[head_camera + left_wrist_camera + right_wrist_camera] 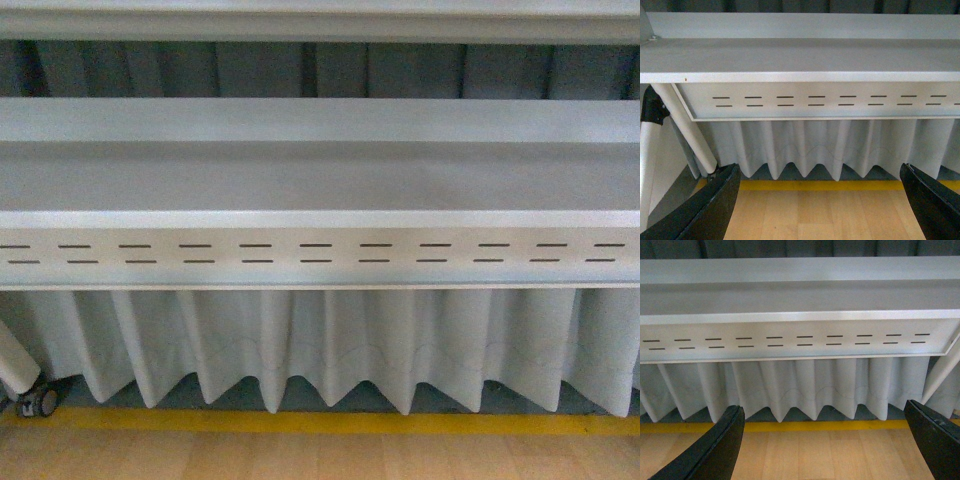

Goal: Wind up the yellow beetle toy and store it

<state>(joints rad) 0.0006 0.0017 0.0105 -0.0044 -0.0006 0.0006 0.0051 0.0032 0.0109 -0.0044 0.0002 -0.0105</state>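
The left pincer [819, 170] and right pincer [824, 407] gape before grey shelf [320, 180], pleated curtain [320, 340], wooden floor [320, 455].

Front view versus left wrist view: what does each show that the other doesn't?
Front only: a caster wheel at lower left and a second rail above the shelf. Left wrist only: the left gripper, fingers spread wide and empty, and a black bracket. Both: shelf, slotted panel, pleated curtain, yellow floor stripe, wood floor. Neither shows the toy.
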